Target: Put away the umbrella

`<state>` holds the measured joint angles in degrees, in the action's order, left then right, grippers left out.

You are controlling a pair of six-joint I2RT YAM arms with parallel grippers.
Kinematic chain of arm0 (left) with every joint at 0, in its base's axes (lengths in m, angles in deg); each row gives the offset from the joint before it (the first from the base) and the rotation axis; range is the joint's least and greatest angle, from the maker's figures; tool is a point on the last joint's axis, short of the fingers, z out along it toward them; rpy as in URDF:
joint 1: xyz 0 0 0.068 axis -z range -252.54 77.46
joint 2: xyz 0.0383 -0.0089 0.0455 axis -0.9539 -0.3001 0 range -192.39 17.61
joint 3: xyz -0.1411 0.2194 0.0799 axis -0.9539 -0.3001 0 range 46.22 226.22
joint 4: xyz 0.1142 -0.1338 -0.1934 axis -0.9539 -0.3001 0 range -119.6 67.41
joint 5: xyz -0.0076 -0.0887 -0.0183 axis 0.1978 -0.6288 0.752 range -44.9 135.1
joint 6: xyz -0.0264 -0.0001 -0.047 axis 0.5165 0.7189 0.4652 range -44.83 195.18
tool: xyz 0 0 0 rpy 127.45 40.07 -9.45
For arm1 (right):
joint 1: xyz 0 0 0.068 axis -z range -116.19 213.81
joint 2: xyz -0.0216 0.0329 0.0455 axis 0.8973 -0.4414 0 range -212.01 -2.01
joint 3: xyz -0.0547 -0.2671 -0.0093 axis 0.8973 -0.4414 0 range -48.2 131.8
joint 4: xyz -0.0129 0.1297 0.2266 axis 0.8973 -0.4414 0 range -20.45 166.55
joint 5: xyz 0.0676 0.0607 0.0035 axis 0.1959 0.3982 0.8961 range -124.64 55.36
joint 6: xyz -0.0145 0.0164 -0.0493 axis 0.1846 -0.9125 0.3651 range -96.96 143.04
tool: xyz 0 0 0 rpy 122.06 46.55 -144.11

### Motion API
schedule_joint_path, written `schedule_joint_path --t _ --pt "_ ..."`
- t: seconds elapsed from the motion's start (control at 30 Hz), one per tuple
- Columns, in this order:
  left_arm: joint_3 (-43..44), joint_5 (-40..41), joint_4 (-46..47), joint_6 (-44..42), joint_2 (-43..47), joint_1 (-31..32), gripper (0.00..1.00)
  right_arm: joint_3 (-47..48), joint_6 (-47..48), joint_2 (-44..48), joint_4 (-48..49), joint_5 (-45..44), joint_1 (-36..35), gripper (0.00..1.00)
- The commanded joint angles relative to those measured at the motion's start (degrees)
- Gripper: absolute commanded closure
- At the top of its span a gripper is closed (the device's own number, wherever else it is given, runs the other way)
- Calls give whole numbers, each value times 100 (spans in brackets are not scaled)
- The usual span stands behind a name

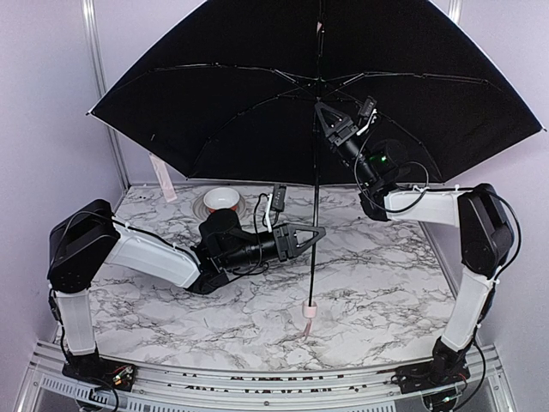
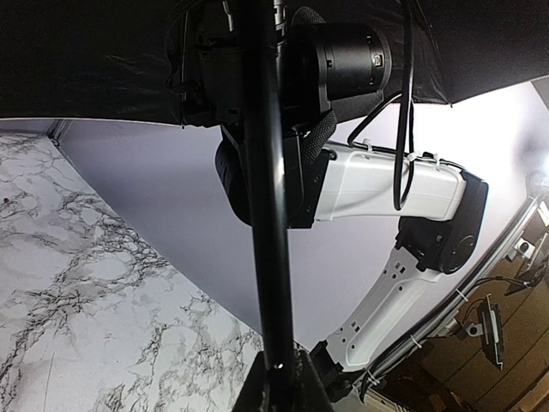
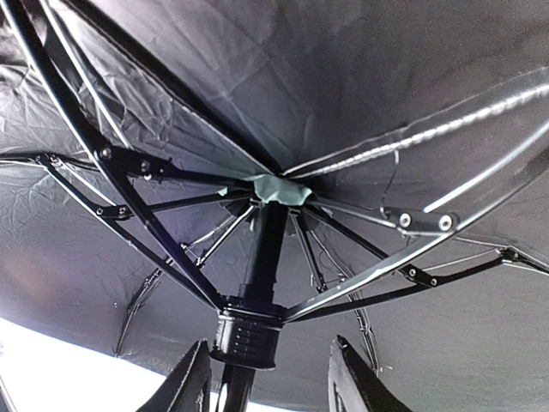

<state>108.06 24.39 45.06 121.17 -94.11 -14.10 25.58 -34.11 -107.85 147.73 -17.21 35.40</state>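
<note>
Presently the left gripper (image 1: 316,233) clamps the shaft (image 1: 315,184) to steady the open umbrella (image 1: 257,94) upright above the table (image 1: 386,292) — the right gripper (image 1: 324,112), jaws parted and empty, brackets the runner (image 3: 247,335), presumably to collapse it.

White shell links are alternating with black motor housings on the left arm (image 1: 146,253) and the right arm (image 1: 429,206). Black cables, tied with white zip ties, are looping along both; a green light (image 1: 374,159) is glowing behind the black, triangular right gripper (image 1: 324,110).
</note>
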Motion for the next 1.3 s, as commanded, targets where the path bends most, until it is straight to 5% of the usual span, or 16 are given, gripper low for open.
schedule_joint_path --t 0.0,0.2,0.43,0.83,0.93,1.27 --pt "170 -144 740 -320 87 8 100 229 36 122 -100 26 -46 57" --pt "152 -135 742 -317 89 5 100 405 50 40 -200 122 -50 61" --pt "141 -135 741 -311 102 8 100 479 48 -3 -270 214 -44 79" --pt "152 -126 748 -350 116 3 100 368 64 55 -340 223 -43 76" --pt "152 -131 748 -370 135 -4 100 355 44 47 -373 228 -47 99" --pt "62 -127 742 -372 224 -37 100 174 511 291 -447 172 -55 100"
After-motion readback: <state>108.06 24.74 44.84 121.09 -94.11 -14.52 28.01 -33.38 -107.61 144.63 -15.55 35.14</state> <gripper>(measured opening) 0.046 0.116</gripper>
